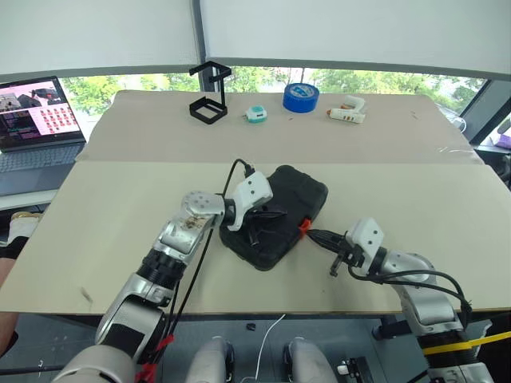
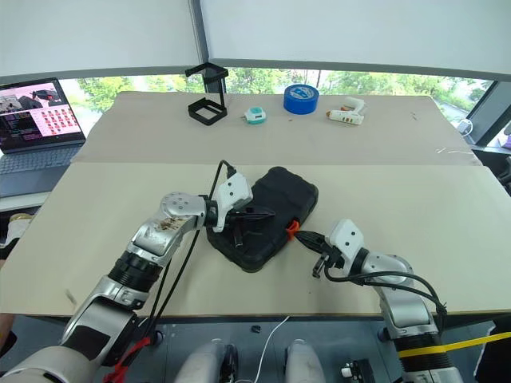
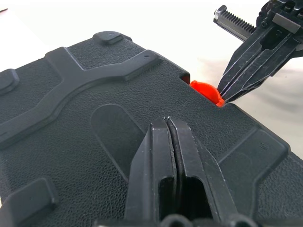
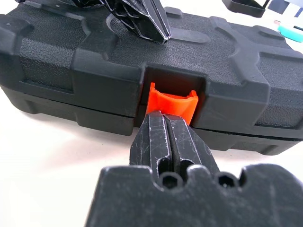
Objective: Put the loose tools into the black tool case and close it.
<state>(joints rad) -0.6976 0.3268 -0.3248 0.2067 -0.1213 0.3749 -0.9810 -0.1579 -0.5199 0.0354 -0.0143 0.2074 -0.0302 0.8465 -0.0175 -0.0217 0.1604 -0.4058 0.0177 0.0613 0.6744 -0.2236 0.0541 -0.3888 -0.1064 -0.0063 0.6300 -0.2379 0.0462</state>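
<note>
The black tool case (image 1: 302, 190) lies with its lid shut near the table's front, set at an angle. My left gripper (image 1: 271, 215) is shut, and its tips (image 3: 168, 121) rest on the lid's textured top. The small orange latch (image 4: 173, 101) sits in a notch on the case's front side. My right gripper (image 4: 163, 117) is shut with nothing held, and its tips touch the latch's lower edge (image 1: 304, 227). From the left wrist, the right gripper (image 3: 223, 93) is seen meeting the latch (image 3: 206, 91). The loose tools are out of view.
Along the table's far side stand a black open-frame stand (image 1: 209, 100), a small teal object (image 1: 256, 115), a big blue tape roll (image 1: 300, 97) and a white glue gun (image 1: 348, 112). An open laptop (image 1: 36, 120) sits off to the left.
</note>
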